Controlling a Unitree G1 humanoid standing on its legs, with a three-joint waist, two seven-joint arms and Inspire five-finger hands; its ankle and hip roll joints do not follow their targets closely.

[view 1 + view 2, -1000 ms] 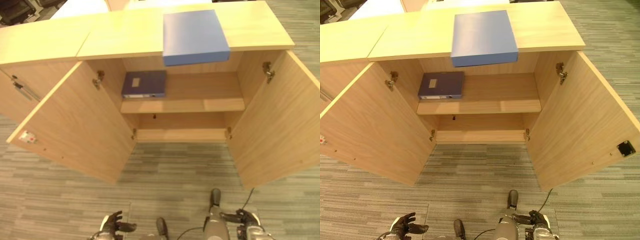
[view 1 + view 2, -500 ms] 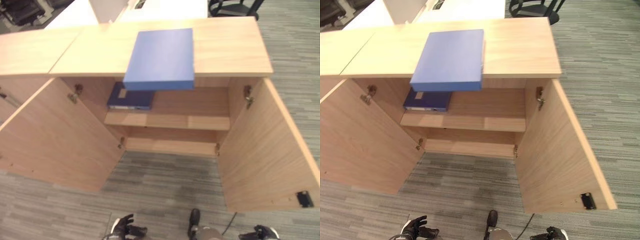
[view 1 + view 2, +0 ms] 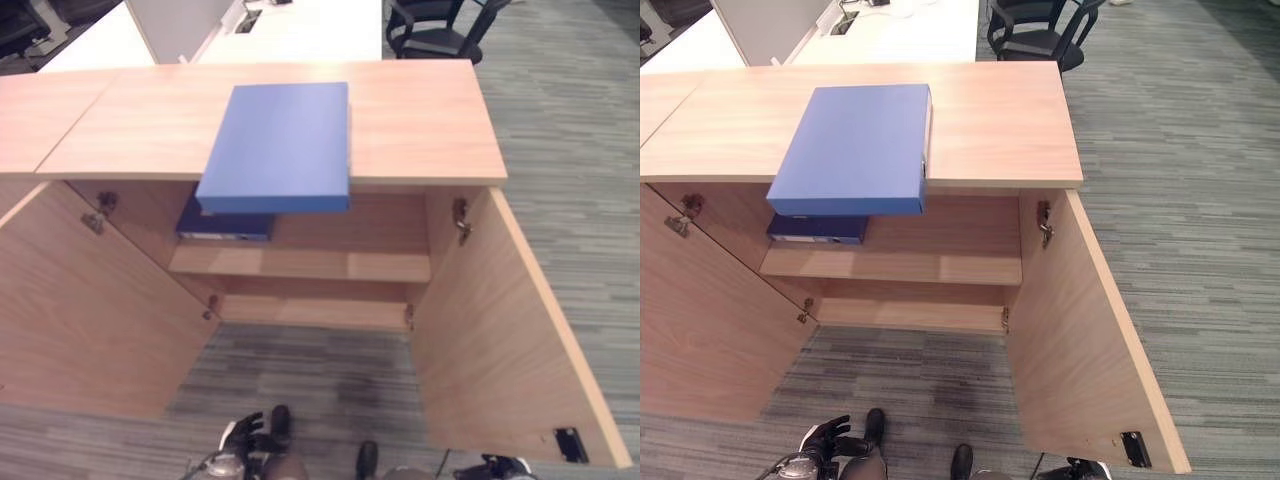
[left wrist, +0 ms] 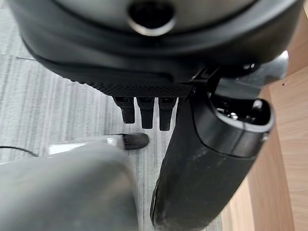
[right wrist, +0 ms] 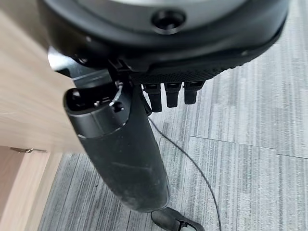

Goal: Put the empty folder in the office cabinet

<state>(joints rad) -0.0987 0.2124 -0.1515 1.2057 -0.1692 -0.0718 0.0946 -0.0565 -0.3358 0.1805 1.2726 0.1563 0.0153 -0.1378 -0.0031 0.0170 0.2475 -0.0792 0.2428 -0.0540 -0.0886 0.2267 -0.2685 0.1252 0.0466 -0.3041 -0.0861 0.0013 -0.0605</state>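
A light blue folder [image 3: 278,145] lies flat on top of the wooden office cabinet [image 3: 430,110], its near end jutting out past the front edge. Below it, a dark blue folder [image 3: 225,222] rests on the left of the upper shelf [image 3: 340,265]. Both cabinet doors stand wide open. My left hand [image 3: 243,437] hangs low at thigh height, well in front of the cabinet, fingers relaxed and holding nothing. My right hand [image 5: 120,144] also hangs low by the right door, its fingers [image 5: 171,94] loose and empty.
The open left door [image 3: 90,310] and right door [image 3: 510,340] flank the carpet in front of the shelves. Another cabinet top [image 3: 40,110] adjoins on the left. Behind the cabinet are a white desk [image 3: 300,25] and a black office chair [image 3: 440,25].
The whole picture has shifted, so the camera has moved: it now looks from closer to the cabinet and further right. The folders and doors have not moved. Both hands stay low.
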